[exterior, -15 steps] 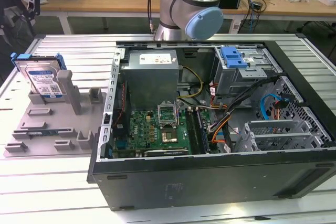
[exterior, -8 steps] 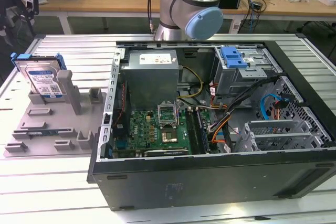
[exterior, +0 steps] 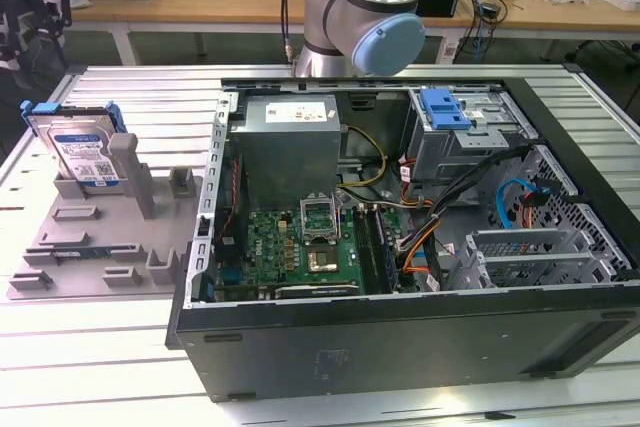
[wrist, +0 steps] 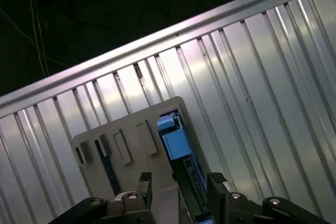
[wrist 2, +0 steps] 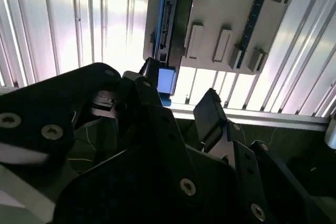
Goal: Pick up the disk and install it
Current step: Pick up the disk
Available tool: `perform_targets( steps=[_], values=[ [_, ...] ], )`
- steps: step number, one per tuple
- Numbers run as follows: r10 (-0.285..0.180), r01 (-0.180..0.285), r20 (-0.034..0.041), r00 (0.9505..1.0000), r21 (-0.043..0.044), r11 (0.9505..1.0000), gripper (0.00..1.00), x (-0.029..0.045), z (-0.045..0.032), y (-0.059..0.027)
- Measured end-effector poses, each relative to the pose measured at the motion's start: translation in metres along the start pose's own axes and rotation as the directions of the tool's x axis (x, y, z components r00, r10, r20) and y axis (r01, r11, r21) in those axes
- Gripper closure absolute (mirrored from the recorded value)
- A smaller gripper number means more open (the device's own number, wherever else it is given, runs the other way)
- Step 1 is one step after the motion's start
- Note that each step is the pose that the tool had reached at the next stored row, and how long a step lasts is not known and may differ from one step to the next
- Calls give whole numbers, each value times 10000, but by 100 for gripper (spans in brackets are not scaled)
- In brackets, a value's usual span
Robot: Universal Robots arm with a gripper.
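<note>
the disk (exterior: 85,152) is a flat silver drive with a white and blue label, framed by a bright blue carrier. it stands on edge in a slot of the grey fixture (exterior: 100,237) on the ribbed table (exterior: 120,347), at the exterior view's upper left. the open computer case (exterior: 400,332) beside it holds a grey power supply (exterior: 290,132), a green motherboard (exterior: 300,237) and cables. in the first wrist view the gripper (wrist: 179,184) is spread apart, holding nothing, well clear of the disk.

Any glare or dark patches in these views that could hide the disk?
Exterior view: even light, disk plain on the grey holder. Second wrist view: glare washes out the table ribs beside the disk; the gripper is a dark silhouette. First wrist view: black beyond the table edge, disk well lit.
</note>
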State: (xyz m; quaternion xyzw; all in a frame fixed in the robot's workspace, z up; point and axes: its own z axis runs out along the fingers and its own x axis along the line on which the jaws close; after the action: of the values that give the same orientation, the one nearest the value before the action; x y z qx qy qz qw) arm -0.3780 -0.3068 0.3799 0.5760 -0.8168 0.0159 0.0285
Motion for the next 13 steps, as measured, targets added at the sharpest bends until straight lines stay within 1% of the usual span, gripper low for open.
perform_targets(
  steps=[2,4,6,8,11,12,13],
  values=[
    [-422,422,5,9991,50,9991,46,0,1,0],
    [-801,801,3,9968,84,9968,46,0,2,0],
    [-1164,1164,0,9932,116,9931,46,0,3,0],
    [-1519,1519,-4,9884,143,9883,46,0,3,0],
    [-2096,2096,-14,9778,185,9776,46,0,5,0],
    [-2476,2476,-23,9689,209,9686,46,0,6,0],
    [-2659,2659,-27,9640,221,9637,46,-1,6,0]
  ],
)
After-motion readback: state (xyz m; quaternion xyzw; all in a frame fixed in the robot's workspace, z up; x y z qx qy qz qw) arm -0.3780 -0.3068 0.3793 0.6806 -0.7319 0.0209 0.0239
